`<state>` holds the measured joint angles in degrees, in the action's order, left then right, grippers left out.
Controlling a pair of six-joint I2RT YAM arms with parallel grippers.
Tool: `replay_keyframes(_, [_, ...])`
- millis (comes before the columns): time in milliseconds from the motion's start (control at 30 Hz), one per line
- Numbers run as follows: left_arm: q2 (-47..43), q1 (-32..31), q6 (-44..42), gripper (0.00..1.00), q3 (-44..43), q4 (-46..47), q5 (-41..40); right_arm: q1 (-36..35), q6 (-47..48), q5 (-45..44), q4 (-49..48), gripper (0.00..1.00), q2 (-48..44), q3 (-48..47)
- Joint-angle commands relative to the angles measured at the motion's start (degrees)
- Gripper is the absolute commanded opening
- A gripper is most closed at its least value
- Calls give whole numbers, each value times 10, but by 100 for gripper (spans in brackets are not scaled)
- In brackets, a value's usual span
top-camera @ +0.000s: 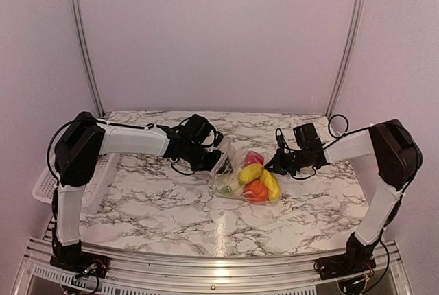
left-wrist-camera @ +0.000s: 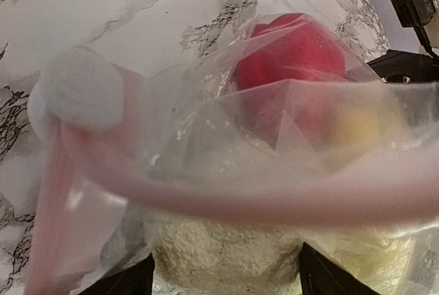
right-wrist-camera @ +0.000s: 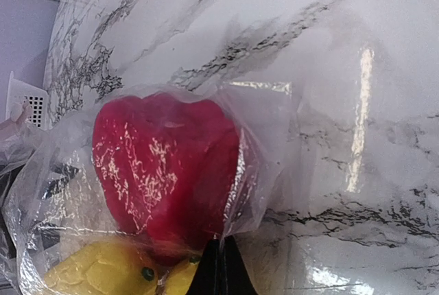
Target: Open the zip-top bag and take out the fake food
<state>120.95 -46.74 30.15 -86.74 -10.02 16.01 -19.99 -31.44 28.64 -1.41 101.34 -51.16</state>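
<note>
Near the middle of the marble table [top-camera: 158, 206], a little toward the far edge, the zip-top bag [top-camera: 223, 164] is being held between the two arms. The bag's right side is being pinched by the right gripper [right-wrist-camera: 219, 267]. Its two fingers are being pressed tight together on the clear plastic.

The bag's left side is being met by the left gripper [left-wrist-camera: 223, 281]. Its dark fingers [left-wrist-camera: 127, 280] are being held wide apart inside the bag's open mouth, with the white cauliflower between them. Whether these fingers are touching the plastic cannot be told.

The fake food [top-camera: 254, 178] is being held inside the bag. A pink-red piece [right-wrist-camera: 164, 164] is being pressed against the plastic at the far end. Yellow pieces [top-camera: 251, 171] are being seen just beside it, with an orange-red round fruit [top-camera: 256, 192] at the near end. A white cauliflower [left-wrist-camera: 219, 261] is being pressed up close to the left fingers.

The pink zip strip [left-wrist-camera: 274, 202] is being stretched across the left wrist view, all blurry.

At the left edge of the table, a white lattice basket [top-camera: 51, 182] is being seen, well apart from the bag.
</note>
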Motion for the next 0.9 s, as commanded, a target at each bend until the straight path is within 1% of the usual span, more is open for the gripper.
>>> replay_keyframes(0, [14, -19, -34, 76, -22, -60, -5, 1, 7, 11, 11, 0, -3, -7])
replay_keyframes(133, [57, -35, -71, 77, -72, -136, -58, 1, 6, 12, 11, 0, -2, -6])
replay_keyframes(233, [86, -43, -79, 77, -81, -158, -57, 1, 6, 12, 11, 0, -2, -5])
replay_keyframes(267, [91, -43, -76, 75, -73, -155, -50, 0, 7, 12, 11, 0, -3, -4])
replay_keyframes(367, [92, -43, -71, 62, -32, -129, -26, 0, 7, 8, 11, 0, -6, -1])
replay_keyframes(433, [96, -43, -72, 48, -17, -130, -23, 1, 6, 7, 11, 0, -7, 1])
replay_keyframes(500, [91, -42, -76, 29, -8, -134, -29, 1, 6, 4, 11, 0, -9, 4])
replay_keyframes(533, [84, -43, -77, 21, -6, -134, -31, 1, 7, 3, 11, 0, -10, 5])
replay_keyframes(667, [34, -42, -79, 1, -4, -121, -33, 2, 8, -4, 11, 0, -13, 11])
replay_keyframes(700, [21, -42, -77, 0, -6, -121, -35, 1, 9, -4, 11, 0, -13, 11])
replay_keyframes(867, [-36, -42, -68, 0, -8, -113, -43, 2, 10, -9, 11, 0, -15, 14])
